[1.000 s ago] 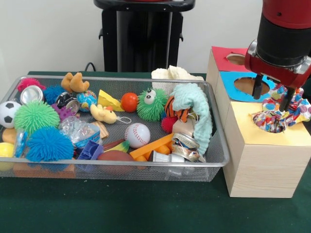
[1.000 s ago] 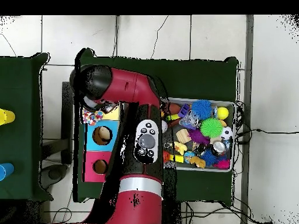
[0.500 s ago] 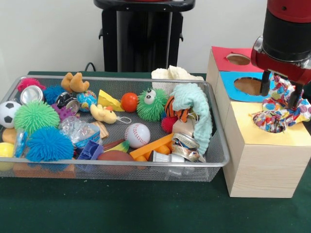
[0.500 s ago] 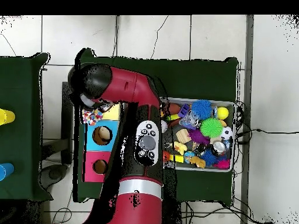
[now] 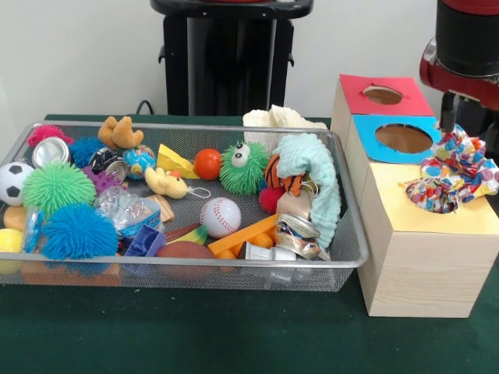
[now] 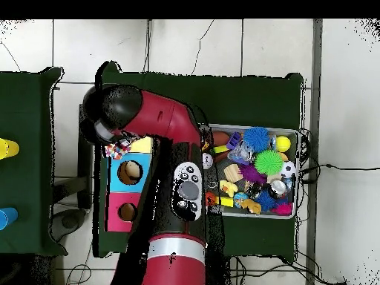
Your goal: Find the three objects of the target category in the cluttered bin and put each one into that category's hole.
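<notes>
A multicoloured patterned cloth (image 5: 451, 178) lies bunched over the hole in the yellow top (image 5: 437, 214) of the wooden box, partly sunk in; the overhead view shows the cloth (image 6: 116, 148) there too. My gripper (image 5: 468, 129) hangs just above it at the right edge, open, holding nothing. In the mesh bin (image 5: 343, 257) a mint-green cloth (image 5: 313, 178) drapes over a striped toy at the right end. A cream cloth (image 5: 281, 118) lies behind the bin's far rim. In the overhead view the arm (image 6: 148, 115) hides the gripper.
The box also has a blue top with an open hole (image 5: 403, 138) and a red top with an open hole (image 5: 382, 95). The bin holds spiky balls (image 5: 78, 230), a baseball (image 5: 221, 216), crushed cans (image 5: 296, 234), plush toys and blocks.
The gripper has risen off the patterned cloth and shifted slightly right. The cloth stays on the yellow hole, no longer between the fingers.
</notes>
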Robot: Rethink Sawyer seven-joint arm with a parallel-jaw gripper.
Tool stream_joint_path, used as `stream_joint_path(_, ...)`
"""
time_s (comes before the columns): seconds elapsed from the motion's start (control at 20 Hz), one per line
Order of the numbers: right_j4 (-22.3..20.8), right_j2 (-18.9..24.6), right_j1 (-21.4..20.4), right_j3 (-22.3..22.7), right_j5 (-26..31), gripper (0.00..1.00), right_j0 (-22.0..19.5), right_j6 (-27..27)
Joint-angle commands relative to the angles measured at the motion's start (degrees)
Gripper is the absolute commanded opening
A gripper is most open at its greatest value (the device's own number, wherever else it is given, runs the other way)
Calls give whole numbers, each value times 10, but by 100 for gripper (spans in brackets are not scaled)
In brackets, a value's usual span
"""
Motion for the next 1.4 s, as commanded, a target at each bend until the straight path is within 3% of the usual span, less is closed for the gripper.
stream_joint_path(0.05,23,61,32,77,-98,100,-6,62)
stream_joint_path(0.5,-9,56,80,52,-137,100,-16,38)
stream_joint_path(1.05,-12,53,83,57,-147,100,-9,42)
stream_joint_path(1.4,-1,45,47,65,-106,100,-4,66)
